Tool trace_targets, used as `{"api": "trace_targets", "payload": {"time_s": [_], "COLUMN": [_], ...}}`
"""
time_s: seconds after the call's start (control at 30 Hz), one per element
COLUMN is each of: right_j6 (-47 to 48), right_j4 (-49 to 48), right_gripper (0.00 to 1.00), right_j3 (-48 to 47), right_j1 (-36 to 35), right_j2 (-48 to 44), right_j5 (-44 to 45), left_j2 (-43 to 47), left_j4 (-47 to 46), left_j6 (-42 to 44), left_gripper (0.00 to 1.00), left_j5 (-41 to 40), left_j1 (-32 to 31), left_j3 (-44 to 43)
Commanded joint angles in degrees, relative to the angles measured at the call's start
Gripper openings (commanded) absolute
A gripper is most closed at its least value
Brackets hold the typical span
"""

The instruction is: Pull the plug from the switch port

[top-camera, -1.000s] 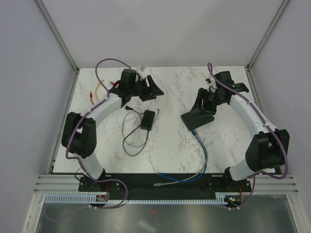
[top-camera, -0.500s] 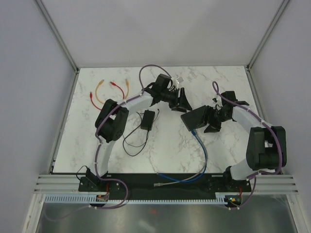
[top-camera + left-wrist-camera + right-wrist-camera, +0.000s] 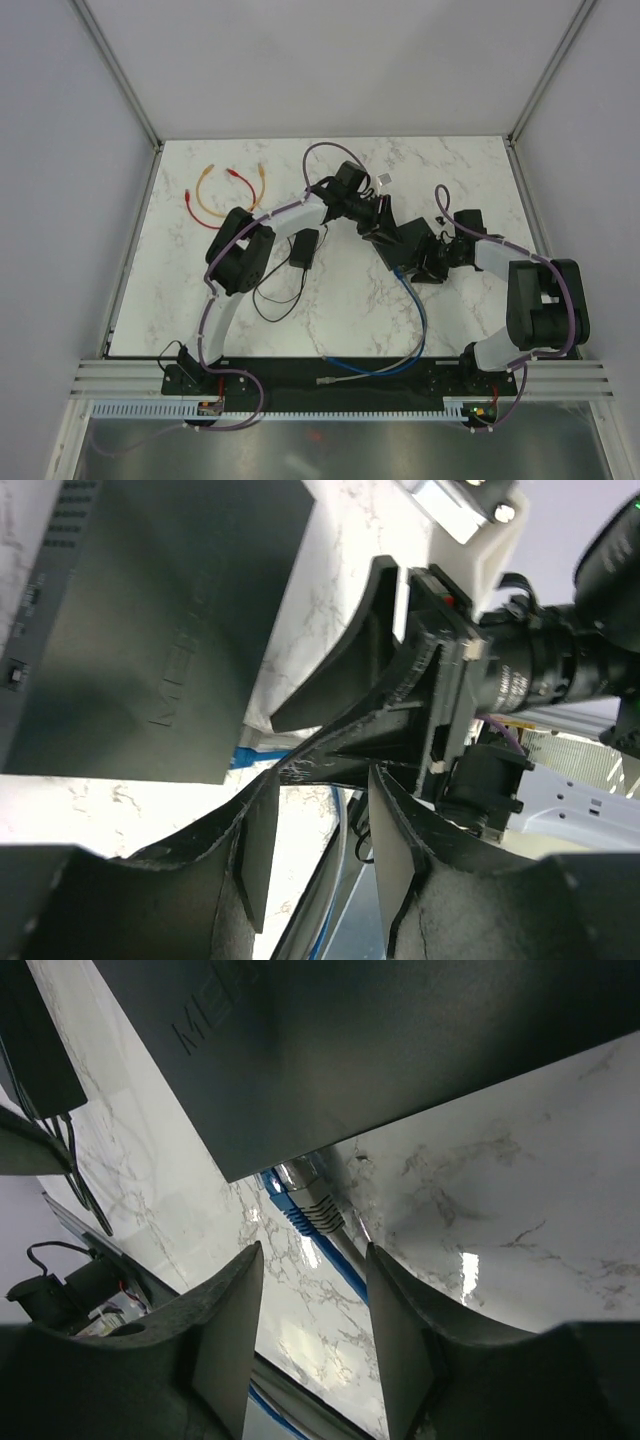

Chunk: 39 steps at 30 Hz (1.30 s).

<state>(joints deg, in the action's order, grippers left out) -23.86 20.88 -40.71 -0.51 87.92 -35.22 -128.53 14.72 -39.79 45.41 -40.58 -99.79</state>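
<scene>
Top external: both jaws now flank the switch (image 3: 404, 244).

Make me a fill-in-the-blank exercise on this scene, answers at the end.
The cables plugged into the switch are grey and ____. The right gripper has its jaws ____. Seen from above, the power brick lies to the ____ of the switch. Answers: blue; open; left.

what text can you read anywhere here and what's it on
"ME": raised letters on the top of the switch, seen in both wrist views; the rest of the word is too dim or cut off.
White print on a black barrel on the right arm: too blurred to read.
Nothing else legible.
</scene>
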Motion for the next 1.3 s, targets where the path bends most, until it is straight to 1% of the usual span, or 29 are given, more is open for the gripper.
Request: {"api": "trace_targets", "payload": {"time_s": [0.0, 0.13, 0.17, 0.2, 0.4, 0.73, 0.87, 1.0, 1.27], "right_j6": [-1.7, -1.7, -1.7, -2.0, -3.6, -3.8, -3.9, -5.4, -6.1], "right_j4": [-6.8, -7.0, -7.0, -7.1, -9.5, -13.1, -13.2, -15.9, -17.3], "right_gripper": [0.52, 0.46, 0.43, 0.42, 0.36, 0.36, 0.36, 0.36, 0.38], "right_j3": [0.8, 0.2, 0.1, 0.0, -0.7, -1.0, -0.2, 1.2, 2.7], "right_j1": [0.2, 0.2, 0.2, 1.7, 2.1, 2.6, 2.6, 3.0, 3.2], "right_j2": [0.0, 0.8, 0.8, 1.0, 5.2, 7.8, 7.9, 8.5, 7.2], "right_j5": [-1.9, -1.3, -1.0, -0.7, -2.9, -7.6, -7.4, -8.8, -9.9], "left_j2": [-3.3, -5.8, -6.1, -6.7, -9.5, -11.1, -11.3, -11.8, -12.1], "left_j4": [2.7, 5.2, 6.4, 7.0, 10.1, 11.9, 12.0, 12.3, 13.0], "left_j6": [1.9, 2.6, 2.9, 3.2, 2.8, 1.7, 1.6, 1.1, 1.4], "left_gripper": [0.48, 0.46, 0.45, 0.45, 0.42, 0.41, 0.41, 0.41, 0.41], "left_j5": [1.3, 1.7, 1.7, 1.5, 1.1, 0.7, 0.7, 1.2, 1.3], "left_j1": [0.1, 0.1, 0.2, 0.1, 0.1, 0.2, 0.1, -0.1, -0.5], "left_j3": [-3.5, -6.6, -7.3, -8.1, -10.3, -10.7, -10.6, -10.7, -10.9]}}
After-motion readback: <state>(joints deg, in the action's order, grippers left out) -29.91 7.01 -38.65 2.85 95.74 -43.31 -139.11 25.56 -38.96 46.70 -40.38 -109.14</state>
